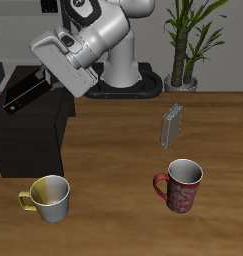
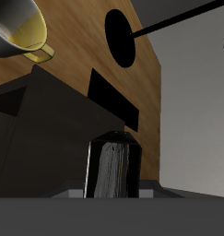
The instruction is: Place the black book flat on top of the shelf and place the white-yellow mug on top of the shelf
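Observation:
The black book (image 1: pixel 23 92), thin white page edge showing, is tilted over the top of the shelf (image 1: pixel 33 135), the low black cabinet at the table's side. My gripper (image 1: pixel 41 80) is shut on the book's upper end. In the wrist view the book (image 2: pixel 113 168) stands straight out from the gripper (image 2: pixel 113 189) above the shelf's dark top (image 2: pixel 49 120). I cannot tell if its lower end touches the shelf. The white-yellow mug (image 1: pixel 51 197) stands upright on the table in front of the shelf, near the front edge; it also shows in the wrist view (image 2: pixel 19 26).
A red patterned mug (image 1: pixel 180 185) stands near the table's front edge. A grey ribbed block (image 1: pixel 172 125) stands upright mid-table. A potted plant (image 1: pixel 185 45) stands at the back beside the robot's base (image 1: pixel 123 75).

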Robot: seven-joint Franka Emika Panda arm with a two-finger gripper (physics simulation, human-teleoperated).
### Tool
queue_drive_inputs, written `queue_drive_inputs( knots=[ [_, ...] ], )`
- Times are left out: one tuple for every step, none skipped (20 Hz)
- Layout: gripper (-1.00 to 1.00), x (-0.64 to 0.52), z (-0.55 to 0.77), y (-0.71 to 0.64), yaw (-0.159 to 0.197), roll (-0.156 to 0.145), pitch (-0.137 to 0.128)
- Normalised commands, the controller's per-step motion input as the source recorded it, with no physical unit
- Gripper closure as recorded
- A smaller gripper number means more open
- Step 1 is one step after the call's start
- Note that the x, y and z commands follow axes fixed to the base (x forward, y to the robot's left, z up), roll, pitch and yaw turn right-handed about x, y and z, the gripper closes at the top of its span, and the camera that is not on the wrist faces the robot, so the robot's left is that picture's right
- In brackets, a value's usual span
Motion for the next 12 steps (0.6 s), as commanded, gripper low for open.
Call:
queue_drive_inputs(
  knots=[
    [1.00, 0.25, -0.30, -0.10, 0.031, 0.022, 0.074],
    [1.00, 0.14, -0.22, -0.12, -0.037, -0.037, 0.057],
    [1.00, 0.13, -0.20, -0.05, -0.009, -0.017, 0.040],
    [1.00, 0.23, -0.39, -0.24, -0.037, -0.029, 0.089],
    [1.00, 0.12, -0.25, -0.14, -0.021, -0.004, 0.071],
    [1.00, 0.08, -0.22, -0.03, -0.006, 0.030, 0.024],
    [1.00, 0.09, -0.26, -0.04, -0.038, 0.000, 0.047],
    [1.00, 0.20, -0.28, -0.02, -0.008, 0.048, 0.099],
    [1.00, 0.16, -0.27, -0.03, -0.056, 0.048, 0.096],
    [1.00, 0.23, -0.30, 0.11, -0.081, 0.266, 0.187],
    [1.00, 0.00, -0.16, 0.14, 0.015, 0.019, 0.091],
    [-1.00, 0.29, -0.54, 0.14, -0.064, 0.366, 0.328]
  ],
)
